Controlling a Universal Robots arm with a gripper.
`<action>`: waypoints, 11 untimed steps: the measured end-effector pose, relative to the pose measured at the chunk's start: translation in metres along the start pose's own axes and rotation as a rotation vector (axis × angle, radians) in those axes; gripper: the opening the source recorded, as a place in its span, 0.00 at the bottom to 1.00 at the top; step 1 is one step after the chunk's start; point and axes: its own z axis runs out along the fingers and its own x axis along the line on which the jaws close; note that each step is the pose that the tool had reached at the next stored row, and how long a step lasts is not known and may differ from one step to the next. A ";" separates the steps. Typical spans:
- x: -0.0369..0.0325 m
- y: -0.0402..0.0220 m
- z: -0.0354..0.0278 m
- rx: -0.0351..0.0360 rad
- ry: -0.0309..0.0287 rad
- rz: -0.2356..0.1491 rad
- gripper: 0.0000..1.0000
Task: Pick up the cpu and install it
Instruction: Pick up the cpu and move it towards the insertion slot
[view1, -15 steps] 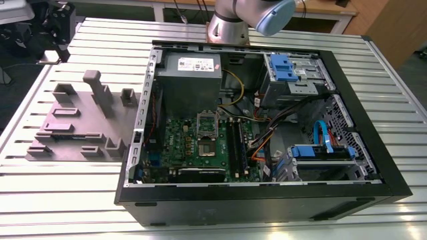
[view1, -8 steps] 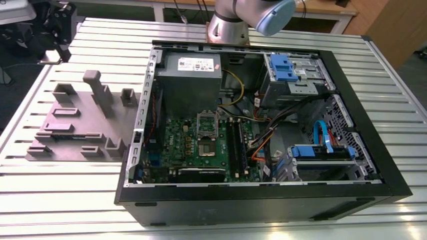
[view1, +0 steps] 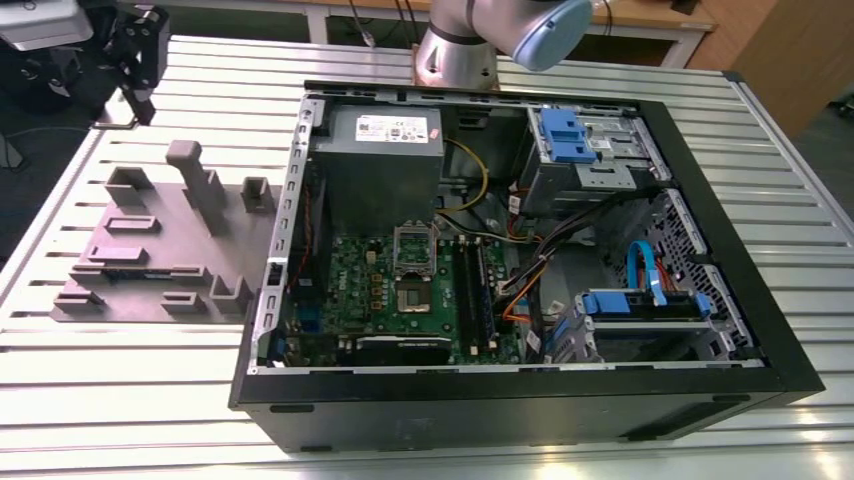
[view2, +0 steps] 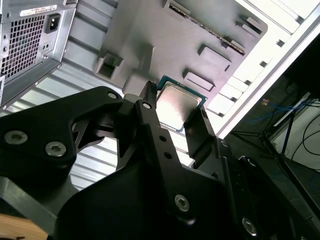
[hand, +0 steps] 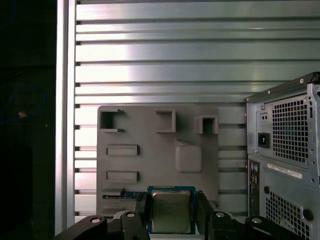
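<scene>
exterior view, from its left: the black gripper (view1: 138, 100) hangs above the far corner of the slatted metal table (view1: 160, 400). nearer on the table lies a grey fixture plate (view1: 134, 250) with raised blocks and pockets. to its right the open computer case (view1: 534, 410) lies on its side. inside it are a green motherboard (view1: 354, 270) with a silver socket frame (view1: 411, 242) at its middle, a grey power supply box (view1: 380, 140) at the far end, and blue drive brackets (view1: 567, 135) toward the exterior view's right.

in both wrist views the cpu (hand: 171, 210) (view2: 177, 107) sits between the two black fingers (hand: 141, 207) (view2: 152, 125). the fingers are drawn in narrow, one against each opposite edge, holding it. the chip is a flat square. its top is dull silvery metal with a soft sheen and rounded corners. a thin green-teal board edge shows round it. the metal face is turned toward the cameras. the cpu hangs above the fixture plate, near the plate's edge, apart from its surface. the case's perforated rear panel (hand: 285, 150) stands just beside the plate.
</scene>
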 end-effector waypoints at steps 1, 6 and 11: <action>-0.0011 0.0000 -0.0001 0.0001 0.0001 0.000 0.47; -0.0063 0.0001 -0.0002 0.0001 0.0000 0.000 0.47; -0.0116 0.0003 -0.0003 0.0001 0.0001 0.000 0.47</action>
